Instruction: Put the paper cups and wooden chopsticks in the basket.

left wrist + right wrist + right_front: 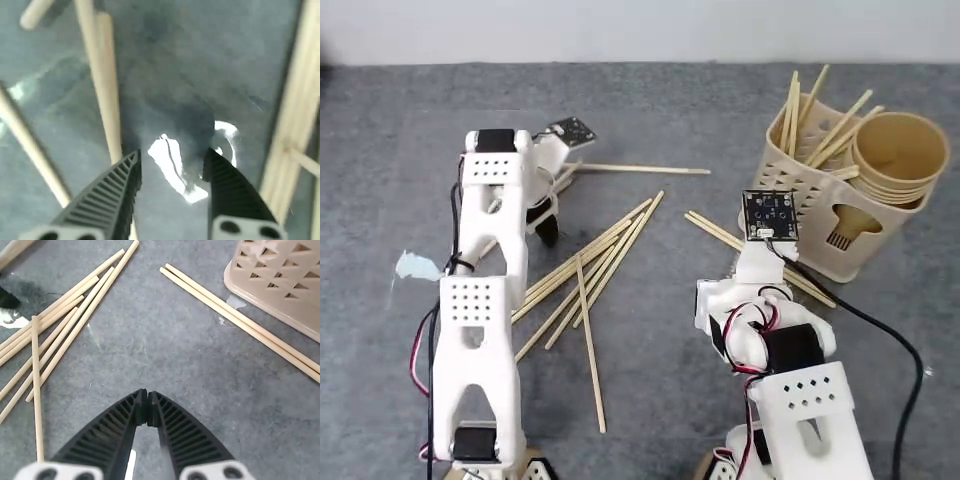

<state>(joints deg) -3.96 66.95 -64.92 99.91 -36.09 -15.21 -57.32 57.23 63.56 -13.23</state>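
Note:
The beige basket (pixel 840 235) stands at the back right with stacked paper cups (pixel 900 150) and several wooden chopsticks (pixel 810 120) in it. A loose pile of chopsticks (pixel 590 265) lies mid-table, a single one (pixel 635 169) lies behind it, and a pair (pixel 720 233) lies beside the basket. My left gripper (pixel 172 157) is open and low over the table at the pile's left end (pixel 548 228), with a chopstick (pixel 105 80) just outside one finger. My right gripper (pixel 147 396) is shut and empty, hovering between the pile (pixel 65 320) and the pair (pixel 240 320), near the basket (pixel 280 275).
A scrap of pale blue paper (pixel 417 266) lies left of the left arm. A black cable (pixel 880 330) runs from the right arm's wrist camera toward the front right. The grey mat (pixel 670 350) has the loose pile on it between the two arms.

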